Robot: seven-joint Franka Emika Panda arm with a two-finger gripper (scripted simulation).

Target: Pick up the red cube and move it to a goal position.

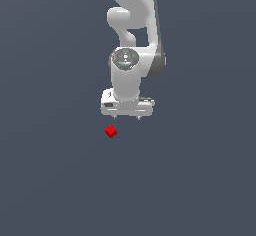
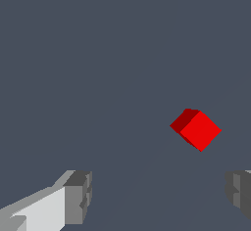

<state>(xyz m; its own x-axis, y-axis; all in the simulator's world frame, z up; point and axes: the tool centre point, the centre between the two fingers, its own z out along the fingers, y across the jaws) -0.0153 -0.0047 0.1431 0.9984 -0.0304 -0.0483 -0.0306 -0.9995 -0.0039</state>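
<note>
- Wrist view showed the two grey fingers (image 2: 78,198) spread wide apart with nothing between them; the gripper (image 2: 159,196) held nothing.
- Relative to the red cube (image 2: 196,129), the fingertips sat short of it: the cube lay beyond the gap between them and nearer one pad than the other (off-centre, and turned at an angle to the pads).
- From the exterior view, the gripper (image 1: 127,115) hung close to the red cube (image 1: 110,131), apart from it, with the cube towards the exterior view's left of the hand's middle.
- The cube rested alone on the plain dark floor (image 1: 200,190); no goal marker was visible.
- The step in hand looked like the approach. Doing it well probably meant sliding the hand until the cube sat midway between the pads, twisting the wrist so the pads faced two flat sides and not corners, and only then lowering straight down before squeezing.
</note>
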